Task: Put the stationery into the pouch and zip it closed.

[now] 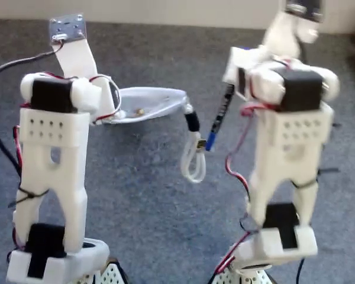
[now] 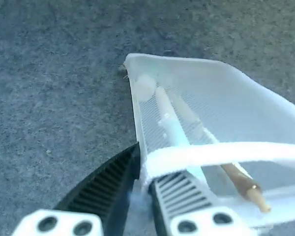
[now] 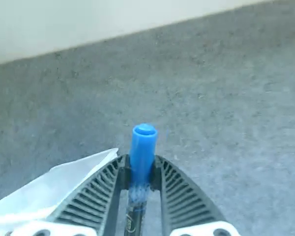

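Pen (image 3: 143, 140) alignment matters most: our right gripper (image 3: 141, 164) clamps it near the blue cap, close to the pouch (image 2: 221, 108), whose rim our left gripper (image 2: 141, 164) pinches. We should probably angle it into the mouth before releasing

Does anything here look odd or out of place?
Nothing spilled. One pen is outside the pouch, pinched in the right gripper; the left gripper clamps the pouch's rim.
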Tool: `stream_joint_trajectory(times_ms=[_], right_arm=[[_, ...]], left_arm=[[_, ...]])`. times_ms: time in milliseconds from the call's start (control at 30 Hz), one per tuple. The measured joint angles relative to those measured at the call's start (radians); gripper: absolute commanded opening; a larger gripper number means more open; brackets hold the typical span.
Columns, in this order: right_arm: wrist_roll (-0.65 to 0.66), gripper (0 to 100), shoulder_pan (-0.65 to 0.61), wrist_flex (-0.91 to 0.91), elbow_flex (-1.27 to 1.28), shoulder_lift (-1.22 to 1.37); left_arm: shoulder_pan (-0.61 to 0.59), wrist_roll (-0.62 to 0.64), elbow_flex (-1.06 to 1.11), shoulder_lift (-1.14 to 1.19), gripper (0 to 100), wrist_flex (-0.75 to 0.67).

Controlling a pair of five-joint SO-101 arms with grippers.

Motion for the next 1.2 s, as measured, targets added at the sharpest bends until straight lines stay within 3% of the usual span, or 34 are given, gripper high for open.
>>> stream_joint_trajectory(times_ms=[167,433,700,867,1200], right_arm=[[0.118,0.4,0.015,0.000,0.170,-0.181],[0.138,0.4,0.015,0.000,0.382,-0.414],[0.141,0.4,-0.221,0.000,0.385,-0.605],[0.141,0.4,-0.356,-0.109,0.385,-0.647],[0.141,0.4,-0.482,-0.413,0.385,-0.571]], left_arm=[[0.084,-0.020,-0.002,-0.098,1,0.002],[0.081,-0.025,0.115,-0.071,1,-0.005],[0.025,-0.025,0.109,-0.002,1,-0.032],[-0.025,-0.025,0.112,0.002,1,-0.035],[-0.046,-0.025,0.112,0.002,1,-0.035]])
